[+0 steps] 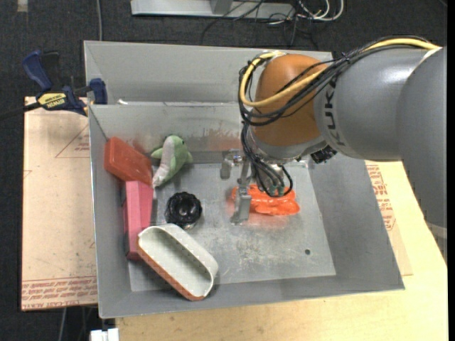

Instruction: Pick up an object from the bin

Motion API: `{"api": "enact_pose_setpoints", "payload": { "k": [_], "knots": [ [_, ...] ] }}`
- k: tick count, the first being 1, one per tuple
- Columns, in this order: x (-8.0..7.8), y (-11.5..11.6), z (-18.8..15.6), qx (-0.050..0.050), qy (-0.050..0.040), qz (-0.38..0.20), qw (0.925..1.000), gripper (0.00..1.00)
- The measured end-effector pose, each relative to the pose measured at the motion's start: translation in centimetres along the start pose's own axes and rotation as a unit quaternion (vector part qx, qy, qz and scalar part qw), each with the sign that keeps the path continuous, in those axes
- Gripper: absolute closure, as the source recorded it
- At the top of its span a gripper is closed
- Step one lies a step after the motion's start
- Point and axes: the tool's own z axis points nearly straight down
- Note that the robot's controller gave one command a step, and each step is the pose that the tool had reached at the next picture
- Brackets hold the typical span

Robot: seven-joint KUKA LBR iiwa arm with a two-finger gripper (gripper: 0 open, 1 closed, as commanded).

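My gripper (pixel 236 187) hangs low in the middle of the bin, under the arm's orange cover. Its two grey fingers stand apart, one fingertip (pixel 242 209) near the bin floor and the other (pixel 228 165) further back, so it is open with nothing between them. An orange, lumpy plastic thing (pixel 276 204) lies on the floor just right of the nearer fingertip, touching or almost touching it and partly hidden by cables. A black round knob (pixel 183 209) lies to the gripper's left.
Along the left wall lie a red block (pixel 126 159), a pink bar (pixel 138 210) and a green-and-white soft toy (pixel 170 158). A white oval dish with a red rim (pixel 178 261) rests at the front left. The arm covers the bin's back right.
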Motion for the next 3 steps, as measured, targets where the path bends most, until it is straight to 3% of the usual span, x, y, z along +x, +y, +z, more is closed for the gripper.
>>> {"api": "enact_pose_setpoints", "payload": {
  "k": [1, 2, 3],
  "knots": [
    [-0.2, -0.1, -0.5, 0.0, -0.0038, 0.001, 1.0, 0.0],
    [-1.0, -10.1, 7.2, 0.001, 0.0005, 0.121, 0.9926, 0.0],
    [-3.0, -10.5, 0.4, 0.0, -0.0067, -0.067, 0.9978, 0.0]
  ]
}}
